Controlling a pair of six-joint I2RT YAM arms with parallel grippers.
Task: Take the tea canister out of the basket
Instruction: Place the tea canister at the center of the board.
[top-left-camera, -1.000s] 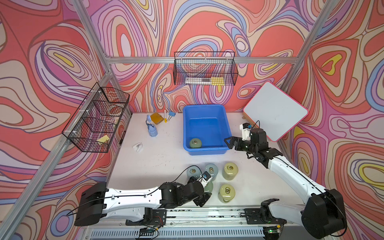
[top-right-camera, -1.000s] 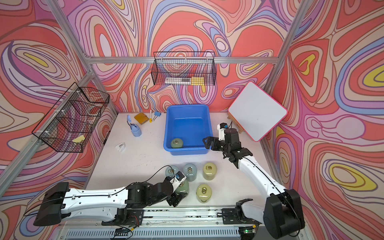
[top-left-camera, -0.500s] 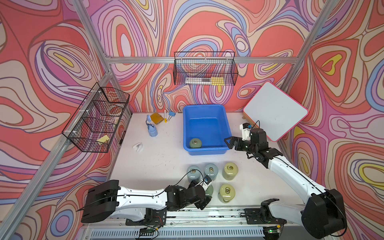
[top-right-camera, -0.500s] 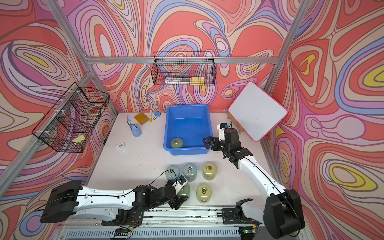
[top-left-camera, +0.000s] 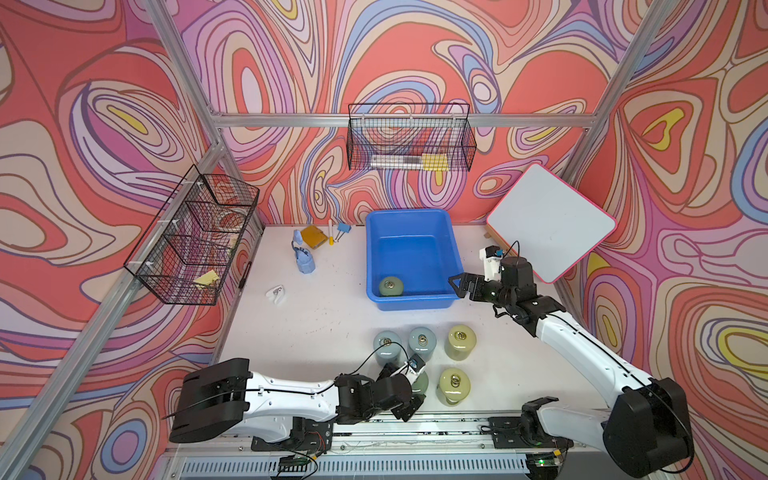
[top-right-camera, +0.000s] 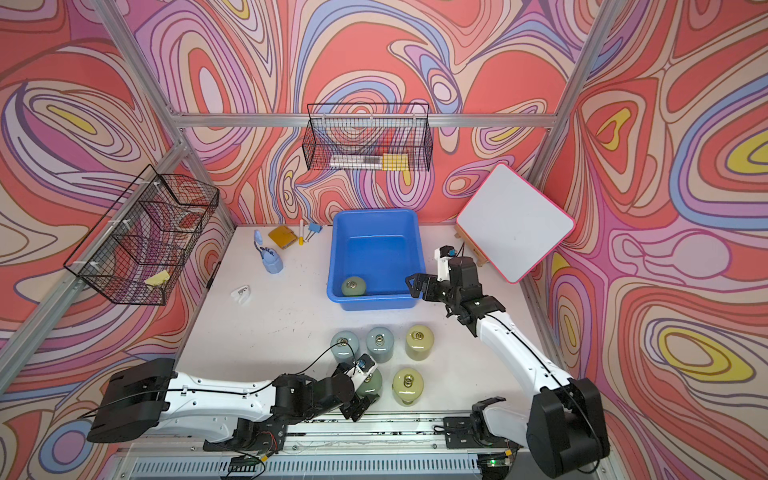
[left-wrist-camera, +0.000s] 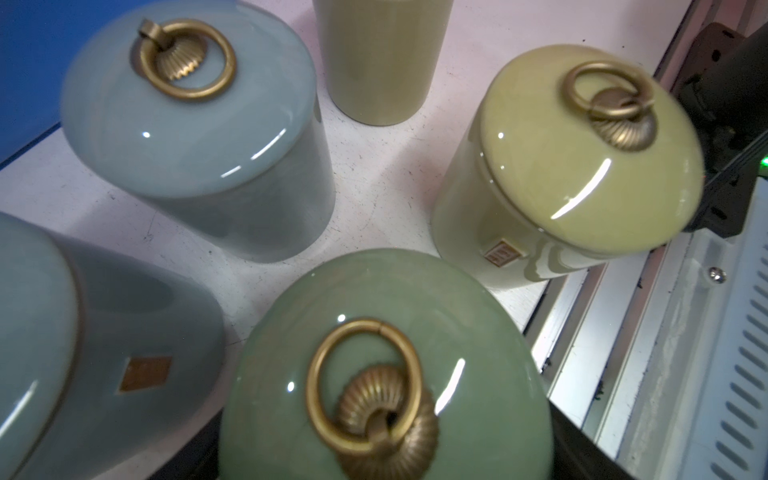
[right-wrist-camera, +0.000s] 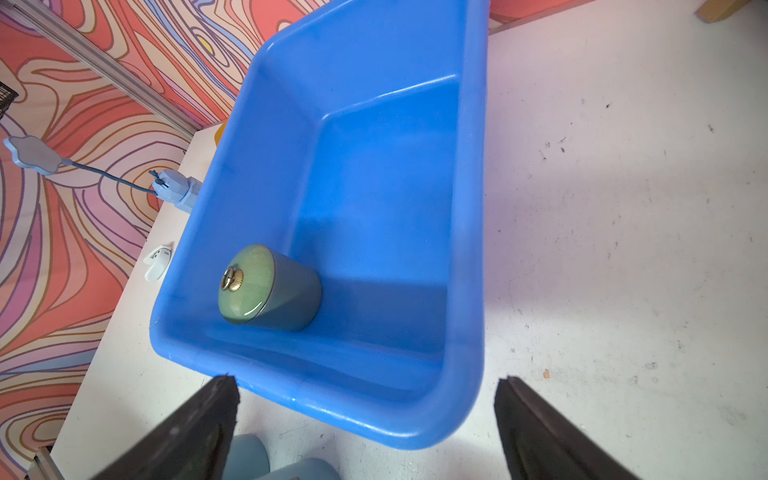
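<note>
Hovering my right claw (top-left-camera: 457, 286) with its jaws released and spread wide, nothing between them, I have it just outside the basket (top-left-camera: 415, 302), beside the near corner on the right arm's side. I judge this to be the approach step: the reach into the tub has not begun.

My left claw (top-left-camera: 411, 392) sits low at the front of the surface (top-left-camera: 316, 324), straddling a dark green canister (left-wrist-camera: 386, 365) that stands among two grey-blue canisters (top-left-camera: 386, 347) and two yellow-green canisters (top-left-camera: 460, 340). Whether it is pressing on that jar or merely standing around it, I cannot tell.

The tea canister (right-wrist-camera: 266, 291) is still inside the basket. It stands on the floor of the tub in the near corner on the left arm's side, close to the front wall.

For the next move I would need to lift the right claw over the rolled rim, carry it across the tub and come down with the jaws wide around the jar's body. The nearby walls look likely to leave little room for a finger.

The canister is a short round jar, grey-green and glossy, lid on. The lid is domed, a paler green, with a brass ring on a ribbed knob. That glaze looks slippery, so I would grip the body, not the lid.
</note>
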